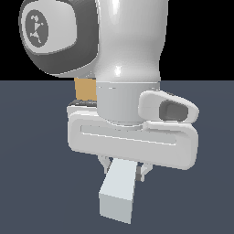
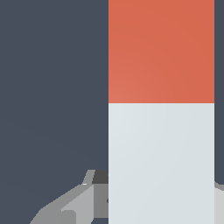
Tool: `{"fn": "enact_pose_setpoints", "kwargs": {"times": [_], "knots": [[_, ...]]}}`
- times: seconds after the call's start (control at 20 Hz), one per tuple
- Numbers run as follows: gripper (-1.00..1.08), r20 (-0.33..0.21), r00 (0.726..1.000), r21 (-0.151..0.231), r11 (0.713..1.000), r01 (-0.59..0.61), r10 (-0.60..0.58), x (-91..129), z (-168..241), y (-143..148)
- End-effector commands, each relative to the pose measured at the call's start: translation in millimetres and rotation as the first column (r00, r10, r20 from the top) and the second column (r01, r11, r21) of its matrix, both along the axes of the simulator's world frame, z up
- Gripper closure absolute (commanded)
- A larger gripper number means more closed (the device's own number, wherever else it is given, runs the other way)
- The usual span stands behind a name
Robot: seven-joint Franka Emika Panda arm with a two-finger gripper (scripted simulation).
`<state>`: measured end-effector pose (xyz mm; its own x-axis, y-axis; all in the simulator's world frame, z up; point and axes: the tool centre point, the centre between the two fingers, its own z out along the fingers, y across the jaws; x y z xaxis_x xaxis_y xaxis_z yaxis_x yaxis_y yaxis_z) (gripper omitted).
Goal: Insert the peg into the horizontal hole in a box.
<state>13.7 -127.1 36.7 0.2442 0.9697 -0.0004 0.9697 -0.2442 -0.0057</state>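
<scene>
Pointing its pale end toward the exterior camera, the peg (image 1: 118, 194) runs with its long axis going away from that camera, under the hand and back toward the arm. Only the grey-white part shows in the exterior view; it looks roughly level over the dark floor (image 1: 36, 183), whether touching it or lifted, can't tell.

Wrist view: peg (image 2: 161, 109) fills the frame lengthwise, white half near the gripper, orange-red half beyond it, floor (image 2: 52, 87) behind.

Gripper (image 1: 123, 165) sits right over the peg, fingers (image 1: 105, 162) down on either side of the bar at the white section. One finger (image 2: 83, 197) is hard against the peg's side in the wrist view; a sliver of the other shows at the opposite edge. Jaws are closed onto the peg, gripping it across its width.

Farther back, the white arm (image 1: 128, 50) blocks most of the scene. Behind it, toward the exterior view's left, a small patch of the tan box (image 1: 85, 89) peeks out between arm links. It lies well beyond the peg's hidden far end. Hole is hidden; can't tell the box's facing or anything in it.
</scene>
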Motion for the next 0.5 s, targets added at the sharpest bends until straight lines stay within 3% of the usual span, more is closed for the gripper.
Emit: {"fn": "enact_pose_setpoints", "kwargs": {"times": [0.0,0.45], "knots": [[1.08,0.005,1.0,0.0,1.0,0.01,-0.01,-11,8,8],[1.08,0.005,0.999,0.0,0.999,0.053,-0.053,-60,29,44]]}}
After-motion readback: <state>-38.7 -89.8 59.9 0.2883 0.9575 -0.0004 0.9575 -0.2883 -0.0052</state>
